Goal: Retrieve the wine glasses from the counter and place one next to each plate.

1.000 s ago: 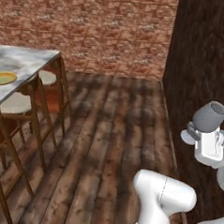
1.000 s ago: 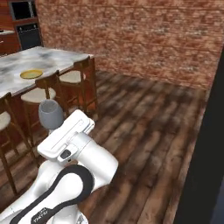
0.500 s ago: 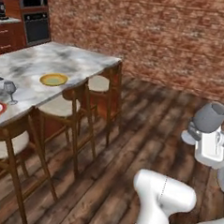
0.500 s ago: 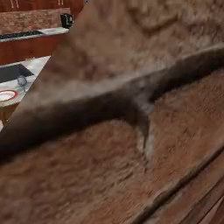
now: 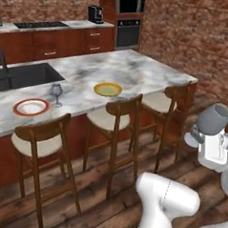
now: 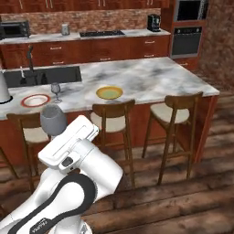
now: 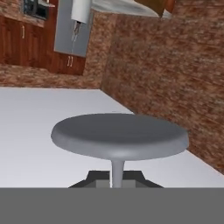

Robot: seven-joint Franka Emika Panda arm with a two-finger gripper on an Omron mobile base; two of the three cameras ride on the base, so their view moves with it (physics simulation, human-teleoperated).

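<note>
We see the gripper clamped on a wine glass stem, upright but tilted, with the second glass standing right of the orange-red plate.

We see our white arm folded close over the base, its rounded shoulder and elbow segments low in both base views and the forearm rising to a wrist held at roughly chest height. The end effector sits at the top of that wrist, its two dark fingertips pressed together on the thin stem of a wine glass. In the hand view the stem stands between the tips with the glass's round foot spread beyond them; in the base views the grey bowl sticks out just beyond the hand, tilted, carried clear of the table.
</note>
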